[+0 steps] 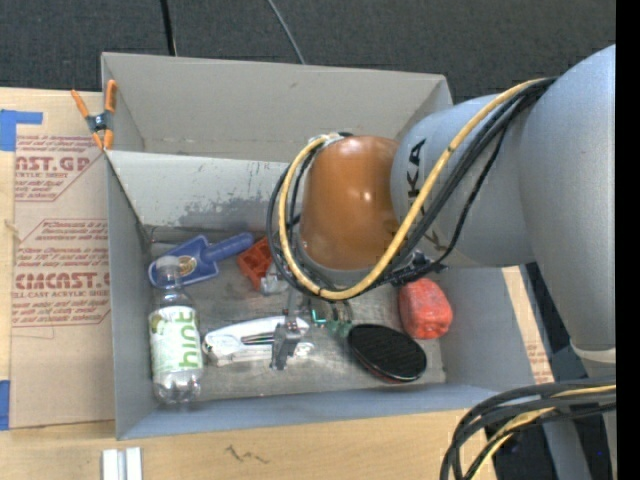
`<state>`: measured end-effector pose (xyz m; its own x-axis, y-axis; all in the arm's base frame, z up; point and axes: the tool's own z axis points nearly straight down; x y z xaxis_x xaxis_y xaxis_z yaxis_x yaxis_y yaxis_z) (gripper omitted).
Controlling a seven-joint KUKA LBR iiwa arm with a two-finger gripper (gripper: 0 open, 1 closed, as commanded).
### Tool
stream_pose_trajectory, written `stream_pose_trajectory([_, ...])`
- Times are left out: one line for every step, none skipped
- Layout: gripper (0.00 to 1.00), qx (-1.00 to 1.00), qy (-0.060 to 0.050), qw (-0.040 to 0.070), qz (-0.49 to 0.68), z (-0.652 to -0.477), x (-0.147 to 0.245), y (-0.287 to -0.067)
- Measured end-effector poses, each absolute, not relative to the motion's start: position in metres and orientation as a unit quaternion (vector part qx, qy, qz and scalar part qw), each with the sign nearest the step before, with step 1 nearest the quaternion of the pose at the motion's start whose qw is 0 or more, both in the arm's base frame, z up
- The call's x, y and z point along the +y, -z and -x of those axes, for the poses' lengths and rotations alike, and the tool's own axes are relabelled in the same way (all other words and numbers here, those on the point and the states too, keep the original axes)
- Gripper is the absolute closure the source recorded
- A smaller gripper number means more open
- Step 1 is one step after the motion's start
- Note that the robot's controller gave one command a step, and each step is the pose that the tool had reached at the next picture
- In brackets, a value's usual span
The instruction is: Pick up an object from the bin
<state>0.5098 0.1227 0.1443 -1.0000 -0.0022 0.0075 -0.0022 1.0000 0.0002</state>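
Your gripper (285, 346): down at the white plastic tool (232, 341), lower middle of frame; grip cannot be told; lift apparently outstanding.

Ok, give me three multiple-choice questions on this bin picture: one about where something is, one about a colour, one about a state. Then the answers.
1. In the bin, the white tool lies:
A. in a back corner
B. on the floor near the front, beneath the gripper
C. propped on the rim

2. The scoop is:
A. blue
B. yellow
C. black

3. The clear bottle with the green label is:
A. standing upright
B. lifted above the bin
C. lying on its side

Answers:
1 B: the gripper is down at the tool's right end, near the front wall.
2 A: its handle and bowl are both blue.
3 C: it lies flat on the floor along the left wall, cap toward the back.
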Motion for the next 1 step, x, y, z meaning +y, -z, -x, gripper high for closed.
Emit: stream_pose_trajectory([0.0, -1.0, 0.001, 0.0, -0.001, -0.5118, 0.1222, -0.1486])
